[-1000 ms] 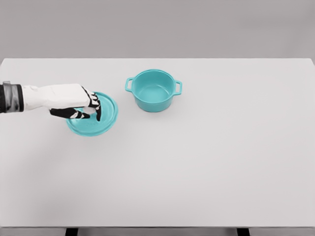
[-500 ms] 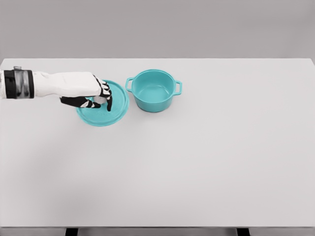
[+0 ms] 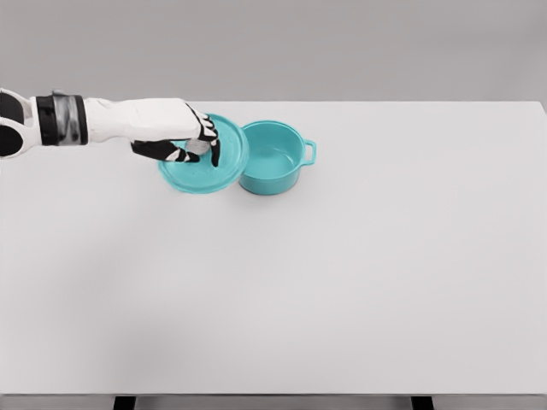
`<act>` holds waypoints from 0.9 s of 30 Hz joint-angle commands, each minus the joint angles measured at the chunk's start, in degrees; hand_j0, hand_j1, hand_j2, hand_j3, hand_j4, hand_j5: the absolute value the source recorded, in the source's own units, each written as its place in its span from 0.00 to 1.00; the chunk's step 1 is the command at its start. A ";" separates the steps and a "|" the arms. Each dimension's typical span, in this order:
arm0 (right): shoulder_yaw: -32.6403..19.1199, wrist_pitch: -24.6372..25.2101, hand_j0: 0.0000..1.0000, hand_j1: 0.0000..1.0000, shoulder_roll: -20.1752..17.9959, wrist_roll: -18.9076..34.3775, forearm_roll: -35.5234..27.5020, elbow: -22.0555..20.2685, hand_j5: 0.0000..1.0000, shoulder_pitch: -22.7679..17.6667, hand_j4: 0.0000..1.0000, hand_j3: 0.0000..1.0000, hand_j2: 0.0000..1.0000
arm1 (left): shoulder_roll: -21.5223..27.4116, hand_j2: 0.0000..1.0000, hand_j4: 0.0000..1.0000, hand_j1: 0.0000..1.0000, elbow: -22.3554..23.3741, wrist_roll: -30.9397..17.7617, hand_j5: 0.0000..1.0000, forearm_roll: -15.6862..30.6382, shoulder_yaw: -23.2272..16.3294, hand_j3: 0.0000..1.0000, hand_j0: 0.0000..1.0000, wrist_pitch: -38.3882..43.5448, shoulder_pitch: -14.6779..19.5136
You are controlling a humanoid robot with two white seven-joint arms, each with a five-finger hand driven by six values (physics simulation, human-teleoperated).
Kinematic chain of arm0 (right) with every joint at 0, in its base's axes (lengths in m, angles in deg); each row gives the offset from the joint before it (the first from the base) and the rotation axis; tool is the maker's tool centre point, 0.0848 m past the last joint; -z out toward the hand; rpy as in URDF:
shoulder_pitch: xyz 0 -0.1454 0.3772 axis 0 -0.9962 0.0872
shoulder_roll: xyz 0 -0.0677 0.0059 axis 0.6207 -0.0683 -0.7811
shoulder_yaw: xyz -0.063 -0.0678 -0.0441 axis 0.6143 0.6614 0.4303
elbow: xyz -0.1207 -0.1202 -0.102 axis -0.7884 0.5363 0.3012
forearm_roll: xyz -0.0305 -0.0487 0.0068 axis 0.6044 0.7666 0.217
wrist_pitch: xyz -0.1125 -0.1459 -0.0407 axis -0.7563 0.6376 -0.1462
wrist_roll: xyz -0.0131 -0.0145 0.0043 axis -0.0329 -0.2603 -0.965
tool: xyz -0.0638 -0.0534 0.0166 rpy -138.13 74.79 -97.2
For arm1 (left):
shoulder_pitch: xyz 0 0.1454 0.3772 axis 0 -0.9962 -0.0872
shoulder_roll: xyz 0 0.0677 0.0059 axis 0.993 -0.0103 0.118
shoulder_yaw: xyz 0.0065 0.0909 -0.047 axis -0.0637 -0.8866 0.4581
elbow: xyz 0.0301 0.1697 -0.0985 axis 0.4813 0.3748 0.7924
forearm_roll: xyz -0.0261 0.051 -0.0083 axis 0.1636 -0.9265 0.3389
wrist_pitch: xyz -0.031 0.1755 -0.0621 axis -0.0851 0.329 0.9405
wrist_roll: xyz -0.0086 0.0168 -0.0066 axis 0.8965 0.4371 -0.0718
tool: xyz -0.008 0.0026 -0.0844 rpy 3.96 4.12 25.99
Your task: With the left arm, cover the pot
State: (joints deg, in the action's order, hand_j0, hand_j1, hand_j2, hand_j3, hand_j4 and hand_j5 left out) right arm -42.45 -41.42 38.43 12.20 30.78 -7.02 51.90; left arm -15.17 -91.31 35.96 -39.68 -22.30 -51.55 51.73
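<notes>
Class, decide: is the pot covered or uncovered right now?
Uncovered: the pot shows its open inside; the left hand holds the lid overlapping its left rim.

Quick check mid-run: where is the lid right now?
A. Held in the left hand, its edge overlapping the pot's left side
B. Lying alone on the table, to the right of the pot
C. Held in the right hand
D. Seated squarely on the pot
A: the left hand grips the lid, whose right edge hides the left side of the pot; most of the pot's opening shows uncovered.
</notes>
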 commanded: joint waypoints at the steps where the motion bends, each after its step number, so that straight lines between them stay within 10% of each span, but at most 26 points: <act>1: -0.01 -0.05 1.00 1.00 0.00 0.02 0.03 0.03 1.00 0.00 1.00 1.00 1.00 | -2.25 0.49 0.49 0.49 1.76 0.05 0.49 0.34 0.10 0.49 0.49 0.13 0.00; 27: -0.01 0.04 1.00 1.00 0.00 0.02 0.03 0.03 1.00 0.00 1.00 1.00 1.00 | -17.01 0.49 0.49 0.49 18.46 -1.18 0.49 -3.17 -6.75 0.49 0.49 0.13 8.35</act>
State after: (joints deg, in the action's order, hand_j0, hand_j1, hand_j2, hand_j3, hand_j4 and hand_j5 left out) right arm -42.45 -41.40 38.43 12.20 30.78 -7.03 51.90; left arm -31.21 -74.04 35.05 -42.78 -29.02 -51.57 60.17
